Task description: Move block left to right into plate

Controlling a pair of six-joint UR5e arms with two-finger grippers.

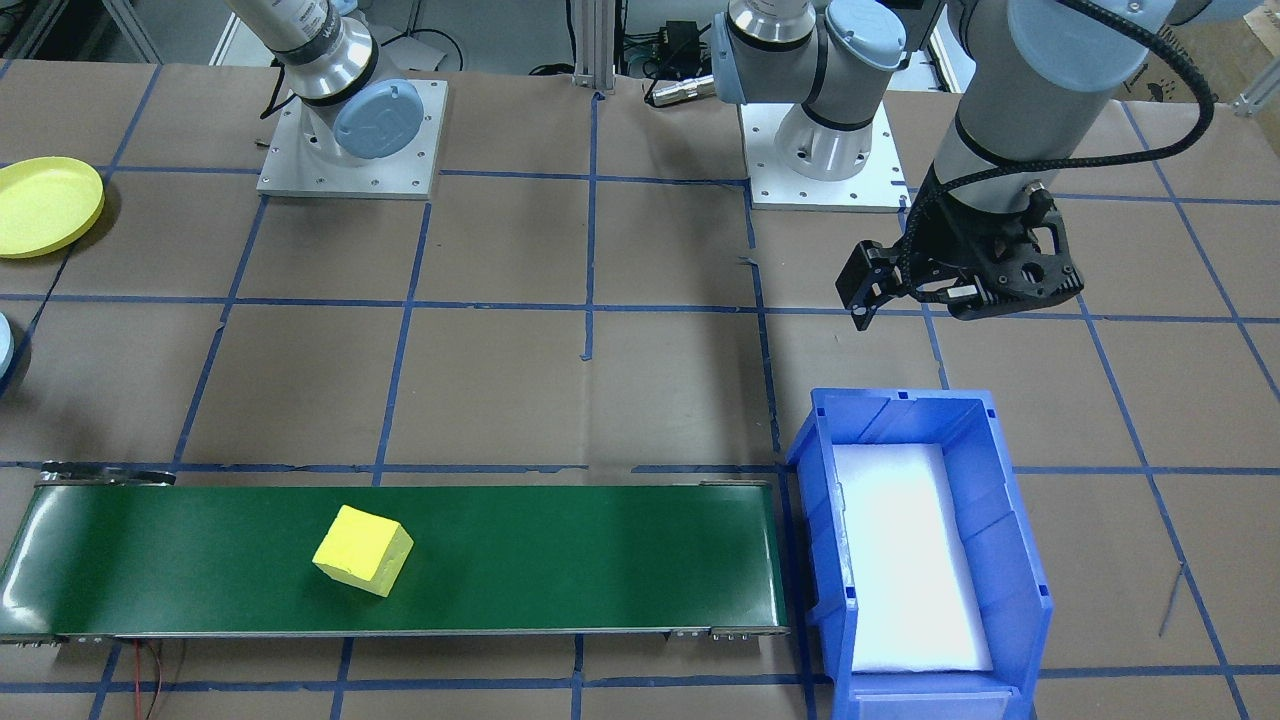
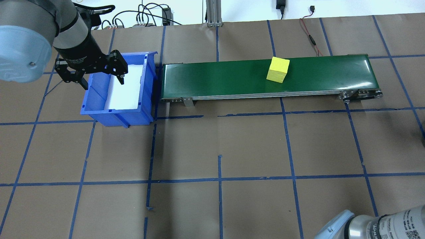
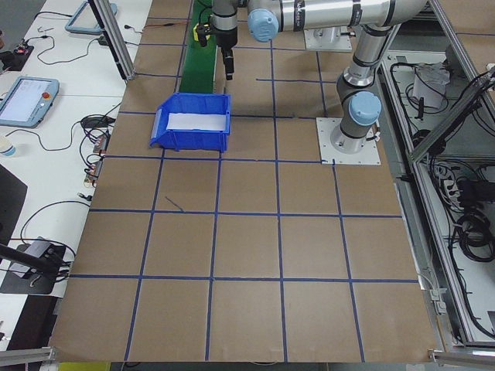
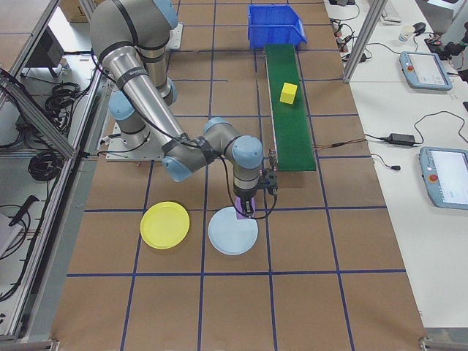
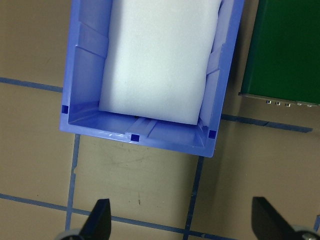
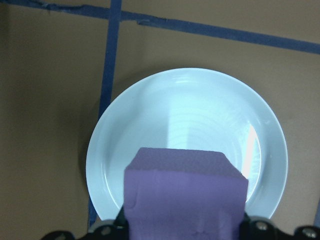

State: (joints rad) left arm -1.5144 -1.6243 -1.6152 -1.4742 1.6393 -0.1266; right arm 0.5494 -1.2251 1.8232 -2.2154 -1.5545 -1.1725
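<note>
A purple block (image 6: 185,197) sits between the fingers of my right gripper (image 6: 185,222), which is shut on it. It hangs just above a light blue plate (image 6: 190,110), at the side nearest the conveyor. The yellow plate (image 4: 164,224) lies beside that plate and is bare; it also shows at the table's edge as the yellow plate (image 1: 45,205). A yellow block (image 1: 362,550) rests on the green conveyor belt (image 1: 600,560). My left gripper (image 2: 101,79) hovers open and holds nothing, near the robot-side end of the blue bin (image 2: 116,114).
The blue bin (image 5: 85,65) holds a white foam pad and stands at the conveyor's end on my left. Both arm bases (image 1: 350,140) are bolted to the table behind the belt. Blue tape lines cross the brown table.
</note>
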